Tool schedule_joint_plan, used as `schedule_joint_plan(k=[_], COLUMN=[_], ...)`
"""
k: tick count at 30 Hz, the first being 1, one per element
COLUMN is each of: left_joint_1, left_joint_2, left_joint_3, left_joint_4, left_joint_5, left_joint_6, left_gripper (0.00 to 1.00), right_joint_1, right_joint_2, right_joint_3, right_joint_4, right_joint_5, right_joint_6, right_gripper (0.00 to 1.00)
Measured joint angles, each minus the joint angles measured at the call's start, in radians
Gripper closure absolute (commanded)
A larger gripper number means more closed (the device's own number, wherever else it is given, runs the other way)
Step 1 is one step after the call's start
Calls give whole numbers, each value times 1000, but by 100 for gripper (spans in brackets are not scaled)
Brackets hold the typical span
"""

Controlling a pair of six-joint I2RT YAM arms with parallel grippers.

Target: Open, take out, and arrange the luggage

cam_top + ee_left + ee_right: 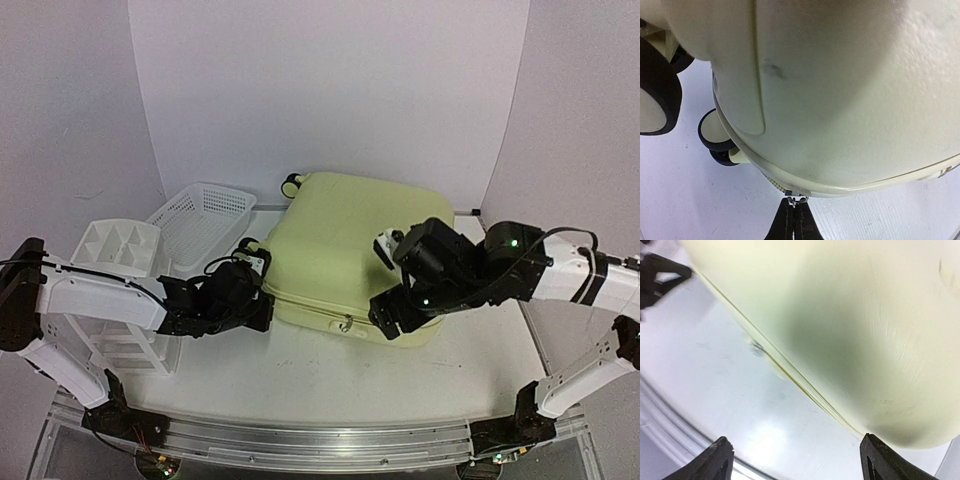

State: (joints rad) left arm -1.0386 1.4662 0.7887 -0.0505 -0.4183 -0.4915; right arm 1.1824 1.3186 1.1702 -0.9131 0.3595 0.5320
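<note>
Closed luggage (345,250) lies flat in the middle of the surface (300,370), with a pincer at each near corner.

Nearest, the left pincer (793,206) is closed, its tips pinching a tiny metal zipper pull (794,199) at the near-left corner seam; the pull is hard to make out. The right pincer (795,440) stands wide open beside the near-right corner, holding nothing; its wrist view is blurred. From above, the wrists hide both sets of tips. The left arm partly covers a white organiser (115,250), with a mesh basket (205,215) behind. One wheel (292,185) peeks out at the far edge.
</note>
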Motion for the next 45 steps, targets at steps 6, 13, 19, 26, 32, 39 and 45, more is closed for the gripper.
schedule_joint_plan(k=[6, 13, 19, 26, 32, 39, 45], left_joint_1=[10, -71, -169, -183, -163, -147, -146], left_joint_2=[-13, 43, 116, 117, 115, 125, 152], left_joint_3=[2, 70, 110, -14, -123, -180, -190], left_joint_4=[-12, -61, 45, 323, 538, 663, 721], left_joint_5=[59, 46, 81, 151, 180, 208, 209], left_joint_6=[2, -5, 44, 241, 418, 531, 568], left_gripper=[100, 100, 100, 100, 100, 100, 100], right_joint_1=[-5, -78, -189, -207, -207, -208, -211], right_joint_2=[131, 299, 314, 320, 430, 581, 617], right_joint_3=[312, 520, 547, 574, 712, 860, 923], right_joint_4=[-75, -113, -148, -187, -204, -213, -232], right_joint_5=[-85, -166, -261, -378, -409, -465, -511], right_joint_6=[-116, -196, -277, -485, -587, -738, -909], right_gripper=[2, 2, 2, 2, 2, 7, 9])
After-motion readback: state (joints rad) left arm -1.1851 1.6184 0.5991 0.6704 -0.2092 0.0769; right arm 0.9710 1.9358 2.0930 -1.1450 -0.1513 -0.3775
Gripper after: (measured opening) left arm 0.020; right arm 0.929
